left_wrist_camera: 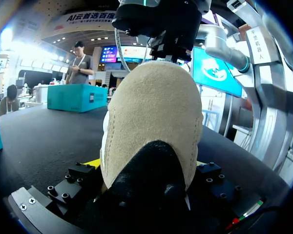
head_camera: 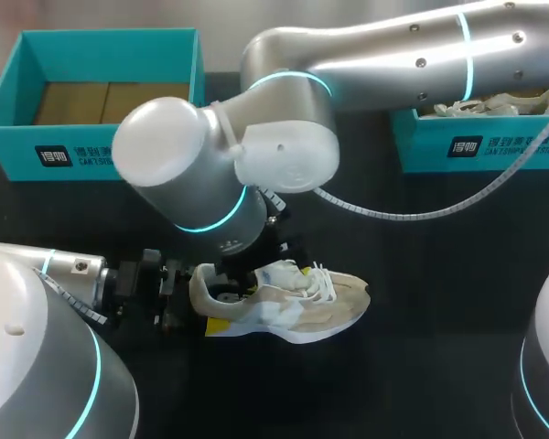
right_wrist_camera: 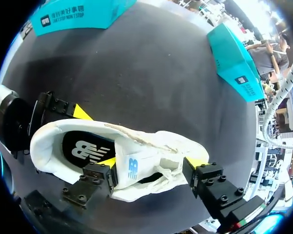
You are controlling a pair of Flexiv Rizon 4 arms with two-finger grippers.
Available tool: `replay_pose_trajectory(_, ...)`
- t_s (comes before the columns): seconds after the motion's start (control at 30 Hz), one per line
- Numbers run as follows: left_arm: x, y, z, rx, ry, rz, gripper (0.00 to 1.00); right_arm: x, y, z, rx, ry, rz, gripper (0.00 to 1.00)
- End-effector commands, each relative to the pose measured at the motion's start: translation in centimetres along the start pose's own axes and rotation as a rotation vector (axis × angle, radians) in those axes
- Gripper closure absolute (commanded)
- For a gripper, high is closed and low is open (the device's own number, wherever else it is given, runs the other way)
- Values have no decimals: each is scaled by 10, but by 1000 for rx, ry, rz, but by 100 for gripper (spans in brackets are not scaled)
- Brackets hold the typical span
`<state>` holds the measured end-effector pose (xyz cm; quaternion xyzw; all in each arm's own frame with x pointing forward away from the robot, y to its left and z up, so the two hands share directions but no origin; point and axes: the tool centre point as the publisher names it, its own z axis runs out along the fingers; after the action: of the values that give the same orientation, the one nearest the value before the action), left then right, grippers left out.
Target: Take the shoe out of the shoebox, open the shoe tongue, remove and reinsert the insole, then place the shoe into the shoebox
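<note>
Your shoe [head_camera: 293, 306] sits on the table [head_camera: 439, 302] toward its near edge, left gripper [head_camera: 206, 306] jaws clamped on the heel [left_wrist_camera: 151, 122], right gripper [right_wrist_camera: 151, 163] straddling the laces [head_camera: 316, 274], can't tell if its jaws actually grip.

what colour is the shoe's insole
The insole is black with a white logo, clearest in the right wrist view.

Head view high, looking down; both wrist views close on shoe [head_camera: 334, 302].
</note>
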<state>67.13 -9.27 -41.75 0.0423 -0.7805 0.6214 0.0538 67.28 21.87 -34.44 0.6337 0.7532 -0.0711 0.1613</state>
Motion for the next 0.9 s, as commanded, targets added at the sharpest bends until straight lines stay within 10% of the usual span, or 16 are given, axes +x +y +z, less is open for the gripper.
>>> replay_pose_trajectory(0.03,0,3,1,1,-1,1,100,-4,-6,3,1,43,865,36)
replay_pose_trajectory(0.17,0,3,1,1,-1,1,100,-5,-7,5,17,71,868,56)
replay_pose_trajectory(0.9,0,3,1,1,-1,1,100,-10,-7,-1,54,151,847,86)
